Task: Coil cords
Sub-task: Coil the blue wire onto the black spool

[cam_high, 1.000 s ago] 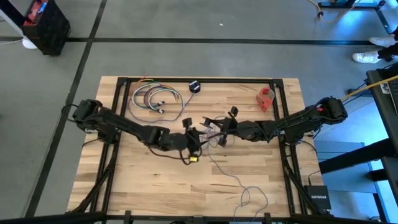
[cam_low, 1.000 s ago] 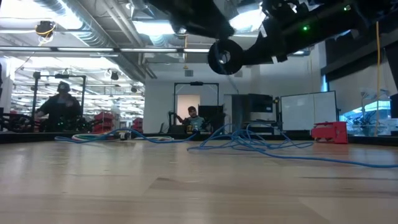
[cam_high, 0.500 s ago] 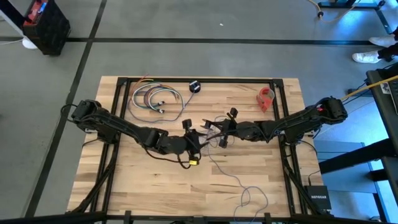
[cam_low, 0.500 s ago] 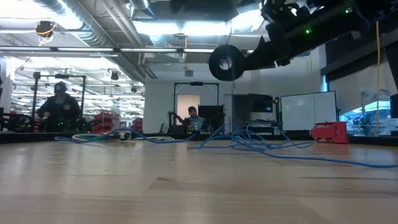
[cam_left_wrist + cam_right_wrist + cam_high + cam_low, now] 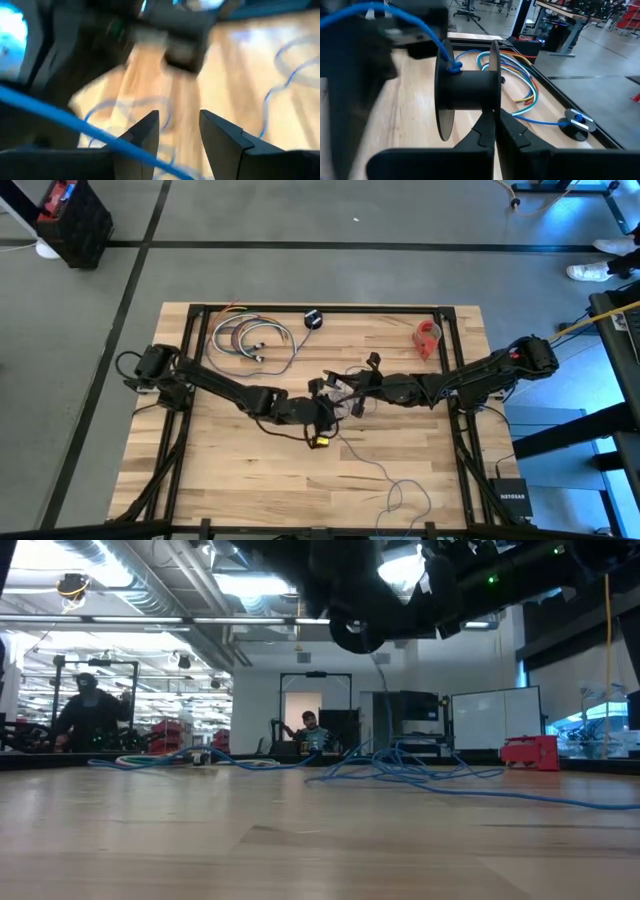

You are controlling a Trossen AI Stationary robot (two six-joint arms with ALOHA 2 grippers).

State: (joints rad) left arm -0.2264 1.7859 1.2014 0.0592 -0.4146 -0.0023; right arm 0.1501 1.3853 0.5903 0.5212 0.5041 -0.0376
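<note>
The cord (image 5: pixel 372 468) is very thin, flexible and light. It is springy enough to hold loose loops, so it tangles readily and needs steady light tension while winding. In the high view it trails from the frame centre down to a loose heap at the lower centre-right of the table (image 5: pixel 250 480).

The spool (image 5: pixel 467 92) is rigid, black and two-flanged, and is the sound place to take hold. In the right wrist view the cord is tied at the hub, so the next grasp on the cord is best made just beside that knot.

The right gripper (image 5: pixel 495 125) holds the spool, its fingers closed narrow on the near flange. In the low view the spool (image 5: pixel 357 632) hangs above the table at upper centre.

The left gripper (image 5: pixel 179 131) is at the centre of the high view, just beside the right gripper (image 5: pixel 352 392). Its fingers stand narrowly parted. The cord (image 5: pixel 75 125) crosses in front of them, but whether they grip it cannot be told.

Compared with half a second ago, the left gripper (image 5: pixel 322 402) has come down a little and is still part open. The right arm is unchanged. In the low view the spool is now partly masked by the left arm.
</note>
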